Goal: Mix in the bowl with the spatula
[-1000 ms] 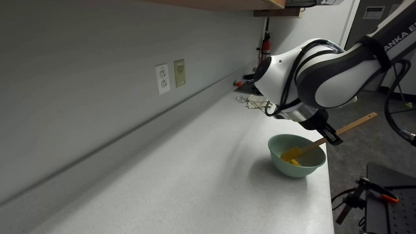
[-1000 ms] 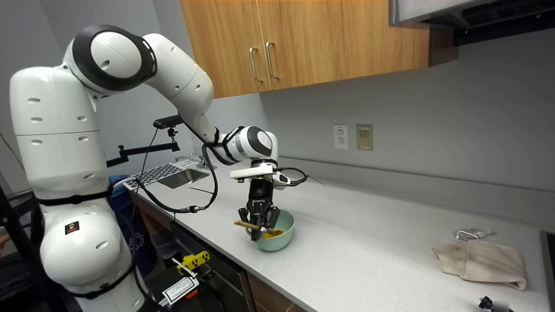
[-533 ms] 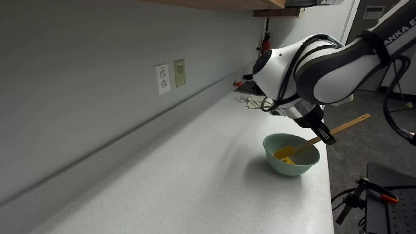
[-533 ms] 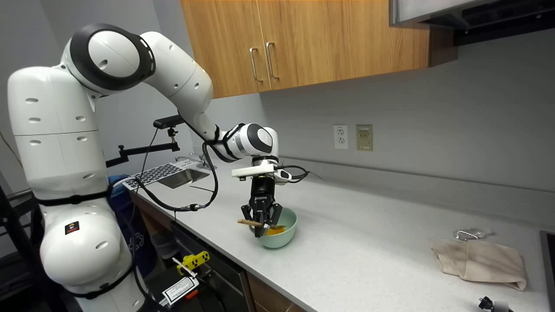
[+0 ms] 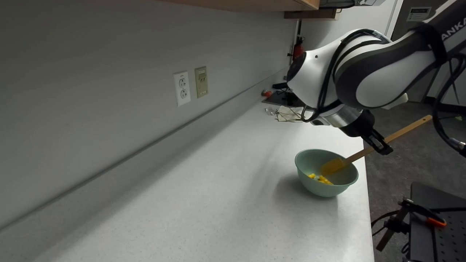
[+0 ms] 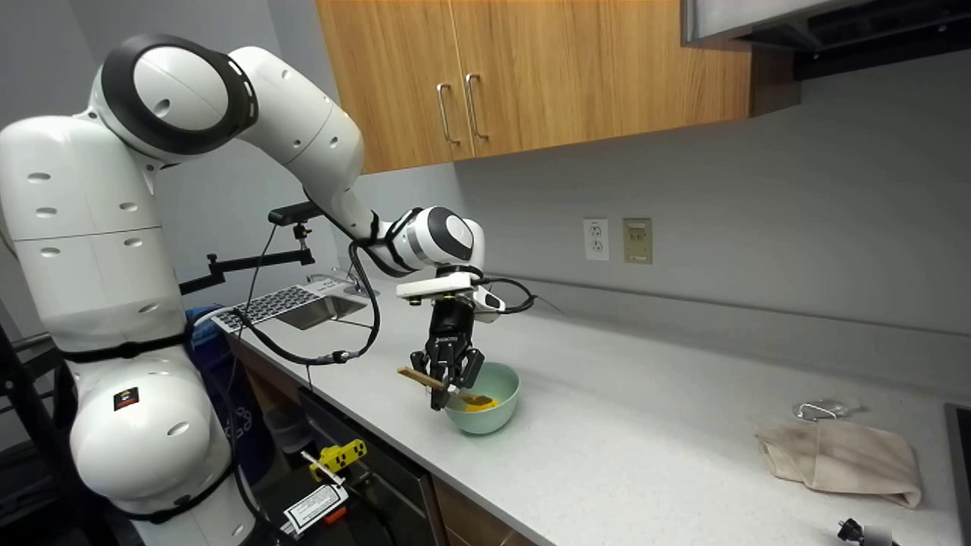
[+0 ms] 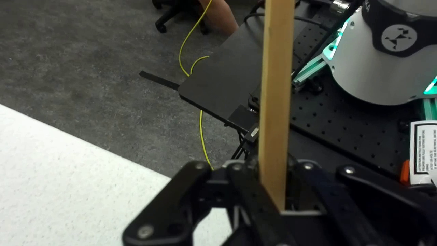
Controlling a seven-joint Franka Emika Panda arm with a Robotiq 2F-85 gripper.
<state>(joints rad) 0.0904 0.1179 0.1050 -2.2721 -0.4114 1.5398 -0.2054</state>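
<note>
As the claw point(image 5: 382, 146) shifts its gripped spatula point(image 5: 359, 155), the bowl point(image 5: 320, 190) shows more yellow pieces point(image 5: 322, 178).

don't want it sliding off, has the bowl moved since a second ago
Yes. In an exterior view, the bowl sits slightly farther left in the picture, nearer the white wall outlet and farther from the counter edge.

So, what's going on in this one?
A robot arm has a spatula in its gripper, held by the wooden handle, apparently to mix in the bowl. The spatula is tilted, with its yellow head inside the bowl. Small yellow pieces lie in there too. The bowl stands on the counter, near its edge. How far along the mixing is, I can't tell.
</note>
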